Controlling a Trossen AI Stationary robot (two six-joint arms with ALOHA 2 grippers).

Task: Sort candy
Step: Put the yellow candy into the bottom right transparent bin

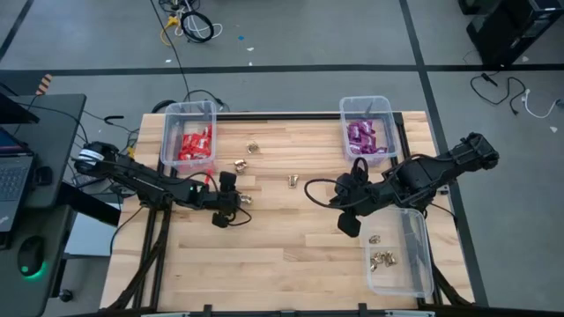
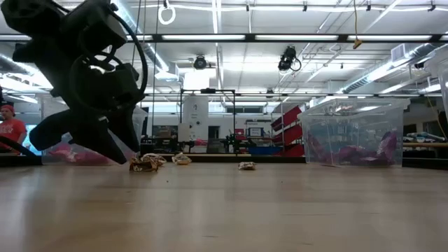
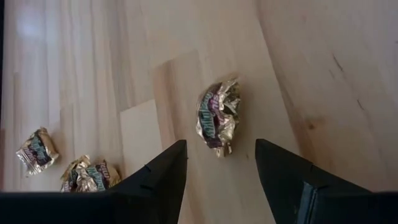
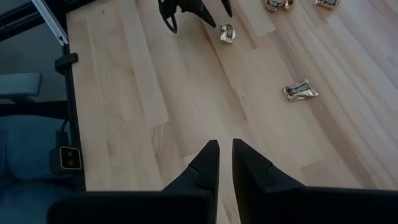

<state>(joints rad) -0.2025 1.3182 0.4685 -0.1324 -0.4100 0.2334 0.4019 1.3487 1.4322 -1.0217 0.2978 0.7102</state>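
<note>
Behind the pale wooden tabletop [image 1: 291,229] we see a workshop floor with cables. Three clear bins stand on the tabletop: one holding red packets [image 1: 195,143] at upper left of the high view, one holding purple packets [image 1: 363,136] at upper right, and one with a few gold pieces [image 1: 382,257] at lower right.

Four gold foil candies lie loose on the wood, and the nearest gold candy [image 3: 218,116] matters most. Our left gripper [image 3: 221,163] hangs low over the tabletop with its fingers partly open and empty. In its wrist view the candy sits just beyond the fingertips, in line with the gap, its long axis running roughly along the direction the fingers point. We judge a short advance and descent would bring the fingers to either side of it.

Our right gripper [image 4: 225,155] hovers beside the gold bin, fingers nearly together with only a narrow slit and holding nothing. It is well apart from the loose candies, so the left arm is plainly nearer.
</note>
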